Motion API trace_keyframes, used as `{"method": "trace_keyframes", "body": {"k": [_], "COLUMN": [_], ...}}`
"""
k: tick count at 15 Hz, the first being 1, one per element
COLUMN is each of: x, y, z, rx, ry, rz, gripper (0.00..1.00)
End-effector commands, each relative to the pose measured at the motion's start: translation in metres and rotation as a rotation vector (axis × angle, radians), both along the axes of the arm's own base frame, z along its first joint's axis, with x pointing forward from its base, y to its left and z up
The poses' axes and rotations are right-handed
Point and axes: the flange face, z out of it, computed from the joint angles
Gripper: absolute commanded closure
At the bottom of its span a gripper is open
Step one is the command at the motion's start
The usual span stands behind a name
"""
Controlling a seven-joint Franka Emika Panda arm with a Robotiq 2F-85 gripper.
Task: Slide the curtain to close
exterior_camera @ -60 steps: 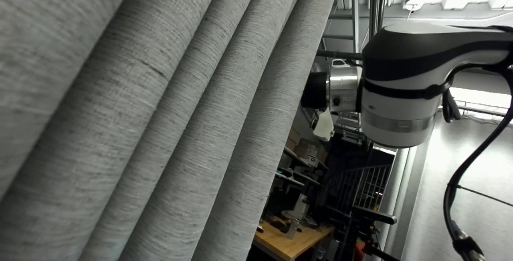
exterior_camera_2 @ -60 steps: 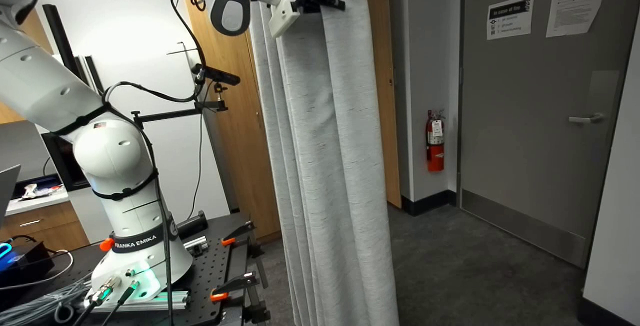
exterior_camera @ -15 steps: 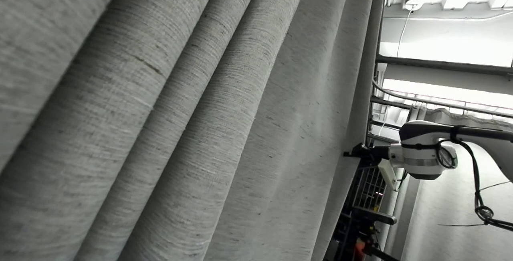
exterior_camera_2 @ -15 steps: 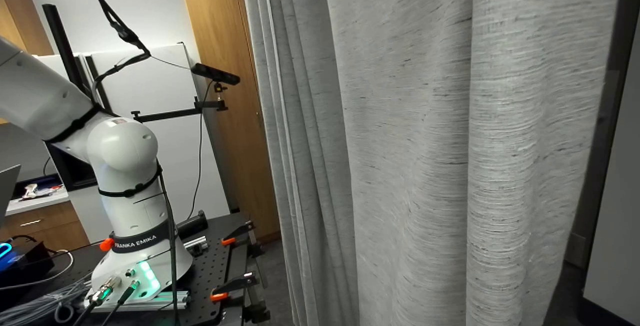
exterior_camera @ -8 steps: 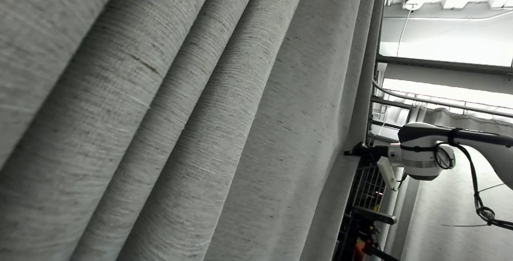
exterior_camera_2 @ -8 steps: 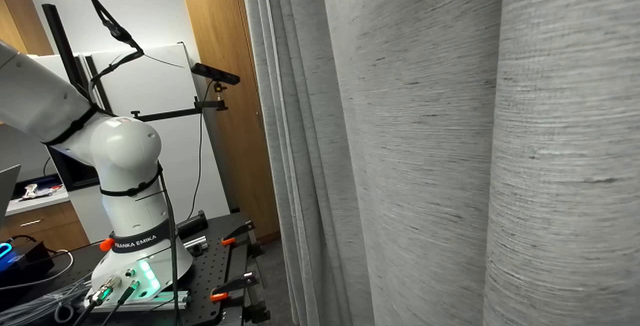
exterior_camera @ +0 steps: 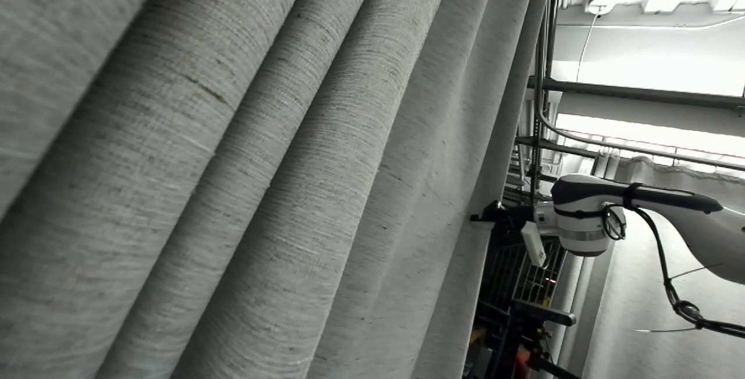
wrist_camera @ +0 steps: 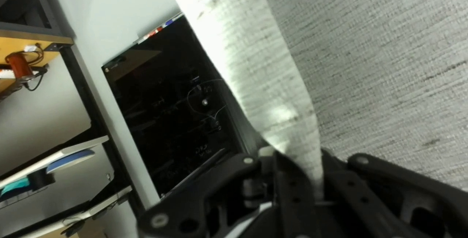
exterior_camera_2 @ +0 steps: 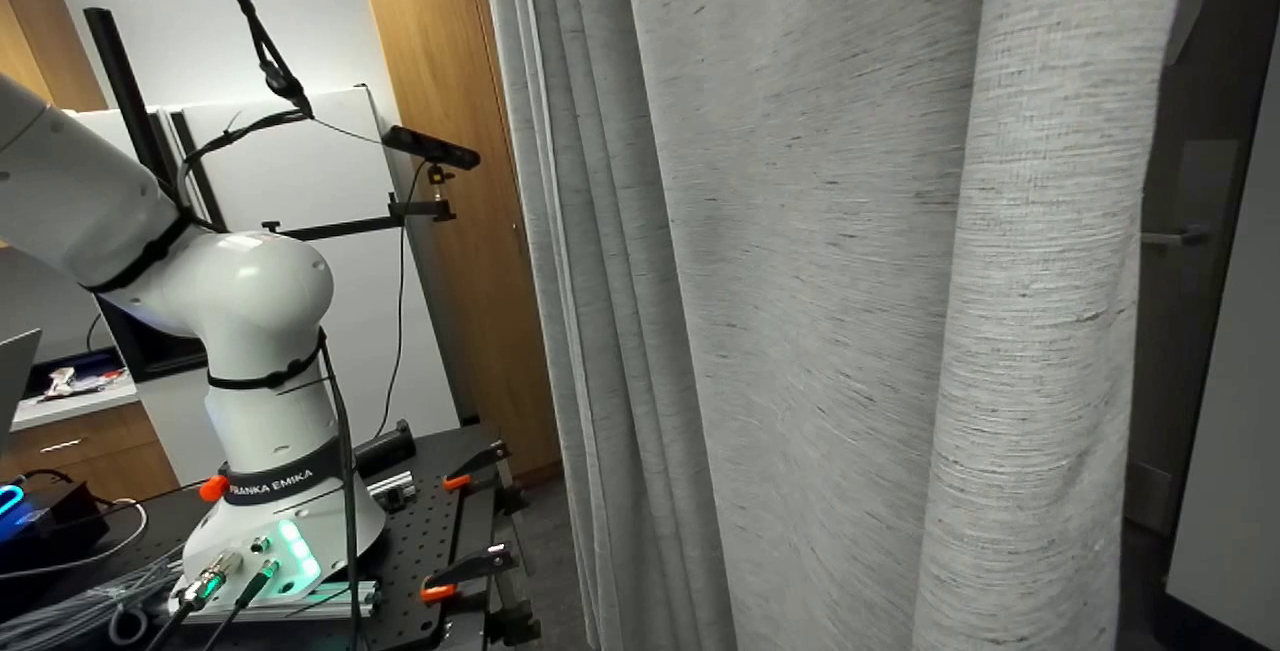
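The curtain (exterior_camera_2: 820,291) is being pinched at its edge by the pincer (wrist_camera: 315,179), the exact contact being somewhat blurred.

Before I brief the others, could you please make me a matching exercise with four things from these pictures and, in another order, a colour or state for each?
Things
1. curtain
2. gripper
3. writing board
4. tall panel

Colours and states
A. black, with faint pale markings
B. brown, wood-toned
C. light grey, hanging in folds
D. closed on a fabric edge

Right pairs: 1-C, 2-D, 3-A, 4-B
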Motion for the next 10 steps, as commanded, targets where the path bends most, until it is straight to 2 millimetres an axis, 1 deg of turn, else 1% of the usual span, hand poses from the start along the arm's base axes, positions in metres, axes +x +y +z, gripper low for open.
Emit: {"method": "trace_keyframes", "body": {"k": [1,5,10], "x": [0.01,0.014,0.016], "y": [0.013,0.046,0.074], "z": [-0.023,-0.014,-0.015], "rx": [0.034,0.035,0.014], "ry": [0.057,0.094,0.137], "rz": [0.139,0.273,0.33], "gripper": [1.0,1.0,1.0]}}
